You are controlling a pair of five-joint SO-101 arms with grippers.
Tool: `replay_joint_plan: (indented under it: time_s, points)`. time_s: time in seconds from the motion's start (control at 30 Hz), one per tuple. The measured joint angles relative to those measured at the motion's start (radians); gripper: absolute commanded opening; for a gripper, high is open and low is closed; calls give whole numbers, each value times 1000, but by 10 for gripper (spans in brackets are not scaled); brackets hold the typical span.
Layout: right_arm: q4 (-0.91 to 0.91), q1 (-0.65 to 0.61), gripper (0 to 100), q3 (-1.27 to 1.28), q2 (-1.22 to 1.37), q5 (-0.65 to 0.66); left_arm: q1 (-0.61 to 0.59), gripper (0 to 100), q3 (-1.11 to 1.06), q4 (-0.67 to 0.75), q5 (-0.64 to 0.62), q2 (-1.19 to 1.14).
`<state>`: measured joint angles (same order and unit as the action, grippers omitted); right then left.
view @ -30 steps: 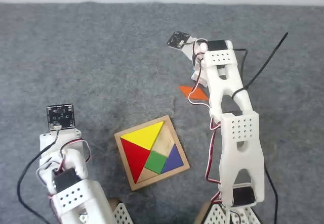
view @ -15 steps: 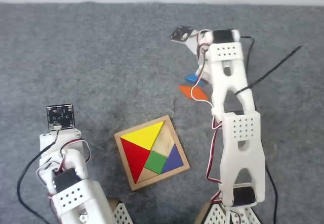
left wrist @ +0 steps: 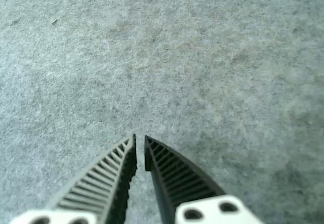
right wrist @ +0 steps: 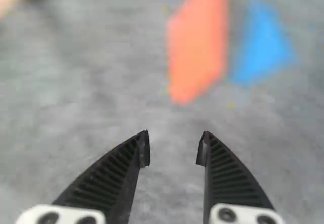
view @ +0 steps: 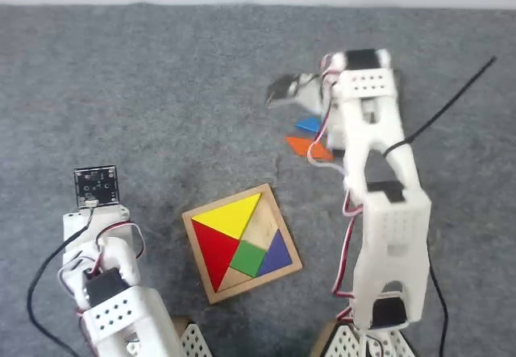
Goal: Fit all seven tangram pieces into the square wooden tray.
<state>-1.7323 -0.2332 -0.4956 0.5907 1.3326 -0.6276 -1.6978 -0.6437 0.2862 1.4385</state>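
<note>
My left fingers (left wrist: 140,139) rest nearly closed on nothing over bare tabletop (left wrist: 202,57). The tray (view: 224,200) sits at 6 o'clock of the high view, part filled. For this pickup I'd lower my right fingers (right wrist: 173,140), half open and empty, squarely across the orange piece (right wrist: 197,42) at its narrow width, without nudging the blue piece (right wrist: 260,42) just beside it. The orange piece lies beyond the tips, not yet between them, at 1 o'clock from the tray.

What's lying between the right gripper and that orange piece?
Nothing: the right wrist view shows bare grey mat between the open right gripper and the orange piece.
</note>
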Motion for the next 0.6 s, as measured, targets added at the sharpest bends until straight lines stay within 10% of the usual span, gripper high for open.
replay_joint_plan:
  time_s: [0.23,0.6]
  points:
    - [290,-97,154,411,-170,29,0,26,0,0,0,0]
    - [396,-143,151,379,-103,3,0,26,0,0,0,0]
